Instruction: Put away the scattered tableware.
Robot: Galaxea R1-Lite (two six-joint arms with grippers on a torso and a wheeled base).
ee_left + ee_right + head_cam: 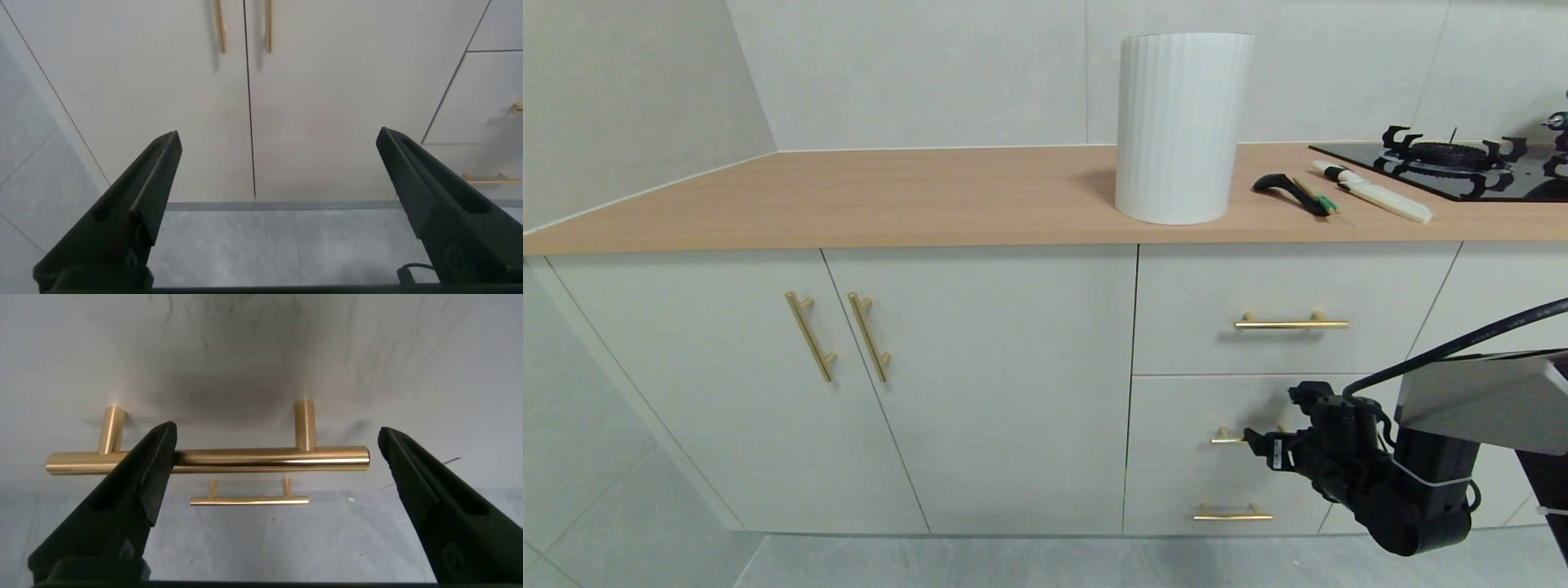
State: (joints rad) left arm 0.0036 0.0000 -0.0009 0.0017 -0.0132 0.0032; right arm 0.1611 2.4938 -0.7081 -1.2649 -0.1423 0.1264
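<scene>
On the wooden counter (890, 196) stands a tall white ribbed holder (1181, 126). To its right lie a black-handled utensil (1284, 186), thin green-tipped sticks (1316, 197) and a long white utensil (1380, 193). My right gripper (1258, 445) is low in front of the middle drawer, open, its fingers on either side of the gold drawer handle (208, 460) without closing on it. My left gripper (278, 139) is open with nothing in it, down near the floor and facing the double cabinet doors (249, 98).
A black hob (1445, 163) occupies the counter's right end. The top drawer has a gold handle (1290, 324), and the bottom drawer has another (1232, 515). Two gold door handles (810, 335) sit at the cabinet's left. Grey floor tiles (270, 245) lie below.
</scene>
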